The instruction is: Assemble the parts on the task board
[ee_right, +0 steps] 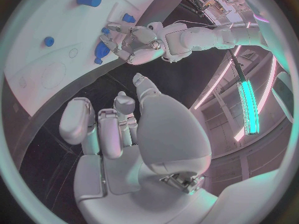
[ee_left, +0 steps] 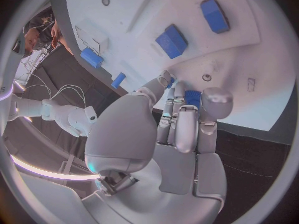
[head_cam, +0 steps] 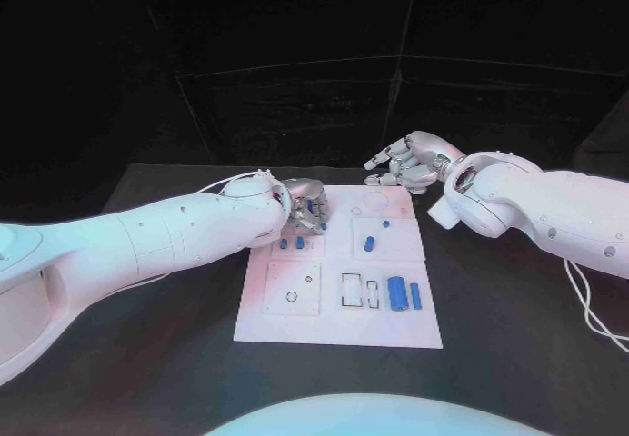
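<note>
Head view, left robot hand (head_cam: 304,205) over task board (head_cam: 338,316), blue parts (head_cam: 291,243) just beside

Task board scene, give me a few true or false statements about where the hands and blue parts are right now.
1. The left hand is over the task board's far left corner. True.
2. The right hand holds a blue part. False: it hangs beyond the board's far edge, holding nothing.
3. Two blue cylinders lie side by side on the board's near right. True.
4. The board sits on a white table. False: the table is black.
</note>
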Available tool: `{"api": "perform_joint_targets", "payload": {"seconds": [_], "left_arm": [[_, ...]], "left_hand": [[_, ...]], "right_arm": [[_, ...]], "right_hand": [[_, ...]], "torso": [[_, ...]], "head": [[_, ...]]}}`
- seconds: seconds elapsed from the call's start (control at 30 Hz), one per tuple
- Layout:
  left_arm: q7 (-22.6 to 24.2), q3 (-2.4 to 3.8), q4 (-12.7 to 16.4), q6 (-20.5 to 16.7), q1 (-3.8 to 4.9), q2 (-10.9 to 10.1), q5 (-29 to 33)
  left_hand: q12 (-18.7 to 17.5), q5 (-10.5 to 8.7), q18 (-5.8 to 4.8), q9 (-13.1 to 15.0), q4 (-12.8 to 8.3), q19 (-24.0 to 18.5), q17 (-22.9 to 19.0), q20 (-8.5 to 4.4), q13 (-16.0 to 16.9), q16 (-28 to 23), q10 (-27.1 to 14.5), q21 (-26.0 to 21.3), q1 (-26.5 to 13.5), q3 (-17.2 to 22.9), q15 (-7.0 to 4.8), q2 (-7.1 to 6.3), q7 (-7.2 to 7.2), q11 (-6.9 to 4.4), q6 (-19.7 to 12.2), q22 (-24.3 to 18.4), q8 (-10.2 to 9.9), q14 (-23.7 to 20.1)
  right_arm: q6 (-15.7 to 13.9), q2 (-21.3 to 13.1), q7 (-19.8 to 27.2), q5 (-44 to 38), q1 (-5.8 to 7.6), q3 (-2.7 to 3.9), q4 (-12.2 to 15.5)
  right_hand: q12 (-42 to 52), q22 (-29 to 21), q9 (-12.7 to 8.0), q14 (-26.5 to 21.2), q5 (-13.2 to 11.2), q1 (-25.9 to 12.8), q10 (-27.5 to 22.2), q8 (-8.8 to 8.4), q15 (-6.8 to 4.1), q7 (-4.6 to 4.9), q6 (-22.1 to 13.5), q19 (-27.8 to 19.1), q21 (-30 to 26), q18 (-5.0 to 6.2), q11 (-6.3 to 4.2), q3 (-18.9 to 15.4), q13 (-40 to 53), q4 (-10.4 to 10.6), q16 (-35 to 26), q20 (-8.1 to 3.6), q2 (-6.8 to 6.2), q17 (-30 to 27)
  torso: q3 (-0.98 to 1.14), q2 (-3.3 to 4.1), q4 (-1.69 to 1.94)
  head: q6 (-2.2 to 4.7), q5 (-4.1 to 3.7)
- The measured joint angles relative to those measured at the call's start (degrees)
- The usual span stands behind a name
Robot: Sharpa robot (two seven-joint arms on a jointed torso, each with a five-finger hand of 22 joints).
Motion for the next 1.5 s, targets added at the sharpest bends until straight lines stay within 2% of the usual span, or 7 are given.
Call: {"api": "perform_joint_targets", "payload": {"seconds": [0.17, 0.47, 0.57, 0.83, 1.07, 1.3, 1.5], "left_arm": [[0.1, 0.06, 0.2, 0.0, 0.03, 0.1, 0.0], [0.1, 0.04, 0.3, 0.1, 0.0, 0.4, 0.0], [0.1, 0.04, 0.2, 0.2, -0.02, 0.6, 0.0], [-0.2, 0.06, -0.1, 0.4, -0.06, 0.7, 0.0], [-0.3, 0.12, -0.2, 0.6, -0.06, 0.7, 0.2], [-0.1, 0.14, 0.0, 0.5, -0.05, 0.6, 0.2], [0.3, 0.11, 1.3, -0.1, -0.14, -0.8, 0.3]], "left_hand": [[-1.6, 0.0, 0.0, 0.0, 0.0, -0.2, -0.3, 0.19, -0.2, 0.0, -0.7, -0.5, -0.2, 0.0, 0.21, -0.22, 0.29, 0.7, -0.6, -0.6, -1.0, 0.2], [-1.9, 0.0, 0.0, 0.2, -0.1, -0.2, -0.3, 0.19, -0.2, 0.0, -0.6, -0.5, -0.2, 0.3, 0.21, -0.22, -0.01, 0.56, 0.2, -0.7, -1.0, 0.2], [-2.1, 0.0, 0.0, 0.4, 0.1, -0.2, -0.4, 0.19, -0.1, 0.0, 0.5, -0.5, -0.6, 0.9, 0.21, 0.14, -0.14, 0.37, 2.0, -0.7, -1.0, 0.2], [-2.4, -0.01, 0.0, 0.6, -0.4, -0.4, -0.4, -0.01, 0.1, 0.3, 4.3, -0.5, 0.8, 3.4, 0.21, 2.15, -0.78, -0.56, 6.1, -0.2, -0.4, 0.2], [-2.8, -0.24, 0.0, 0.6, -1.6, -0.4, -0.3, -0.01, 0.1, 0.5, 5.3, -0.4, 1.7, 5.7, -0.01, 3.02, -0.6, -0.7, 6.9, 0.1, -0.4, 0.0], [-3.5, -0.5, 0.0, 0.6, -2.2, -0.4, -0.1, -0.01, 0.0, 0.7, 6.3, -0.4, 2.1, 7.2, -0.01, 3.25, -0.53, -0.57, 7.8, 0.6, -0.7, 0.0], [-4.1, -0.21, 0.01, 0.6, -2.4, -0.4, -0.1, -0.01, -0.1, 0.8, 6.4, -0.2, 2.3, 7.5, -0.01, 3.35, -0.5, -0.65, 8.0, 0.8, -1.0, 0.0]], "right_arm": [[0.0, 0.1, 0.0, 0.0, 0.0, 0.0, 0.0], [0.0, 0.1, 0.0, 0.0, 0.0, 0.0, 0.0], [0.0, 0.1, 0.0, 0.0, 0.0, 0.0, 0.0], [0.0, 0.2, 0.0, 0.0, 0.0, 0.0, -0.1], [0.0, 0.2, 0.0, 0.0, 0.0, 0.0, -0.1], [0.0, 0.2, 0.0, 0.0, 0.0, 0.0, -0.1], [0.0, 0.2, 0.1, 0.0, 0.0, 0.0, -0.1]], "right_hand": [[0.0, 0.0, 0.0, 0.0, 0.0, 0.0, 0.0, 0.0, 0.0, 0.0, 0.0, 0.0, 0.0, 0.0, 0.0, 0.0, 0.0, 0.0, 0.0, 0.0, 0.0, 0.0], [0.0, 0.0, 0.0, 0.0, 0.0, 0.0, 0.0, 0.0, 0.0, 0.0, 0.0, 0.0, 0.0, 0.0, 0.0, 0.0, 0.0, 0.0, 0.0, 0.0, 0.0, 0.0], [0.0, 0.0, 0.0, 0.0, 0.0, 0.0, 0.0, 0.0, 0.0, 0.0, 0.0, 0.0, 0.0, -0.01, 0.0, 0.0, 0.0, 0.0, 0.0, 0.0, 0.0, 0.0], [0.0, 0.0, 0.0, 0.0, 0.0, 0.0, 0.0, 0.0, 0.0, 0.0, 0.0, 0.0, 0.0, 0.0, 0.0, 0.0, 0.0, 0.0, 0.0, 0.0, 0.0, 0.0], [0.0, 0.0, 0.0, 0.0, 0.0, 0.0, 0.0, 0.0, 0.0, 0.0, 0.0, 0.0, 0.0, -0.01, 0.0, 0.0, 0.0, 0.0, 0.0, 0.0, 0.0, 0.0], [0.0, 0.0, 0.0, 0.0, 0.0, 0.0, 0.0, 0.0, 0.0, 0.0, 0.0, 0.0, 0.0, 0.0, 0.0, 0.0, 0.0, 0.0, 0.0, 0.0, 0.0, 0.0], [0.0, 0.0, 0.0, 0.0, 0.0, 0.0, 0.0, 0.0, 0.0, 0.0, 0.0, 0.0, 0.0, 0.0, 0.0, 0.0, 0.0, 0.0, 0.0, 0.0, 0.0, 0.0]], "torso": [[-0.01, 0.0, 0.01], [0.01, 0.0, 0.0], [0.02, 0.0, -0.01], [0.02, 0.01, -0.01], [0.01, 0.01, -0.01], [-0.03, 0.01, -0.01], [-0.04, -0.03, 0.01]], "head": [[0.0, -0.01], [-0.09, 0.04], [-0.08, 0.04], [-0.13, -0.04], [-0.18, -0.13], [-0.21, -0.15], [-0.07, -0.1]]}}
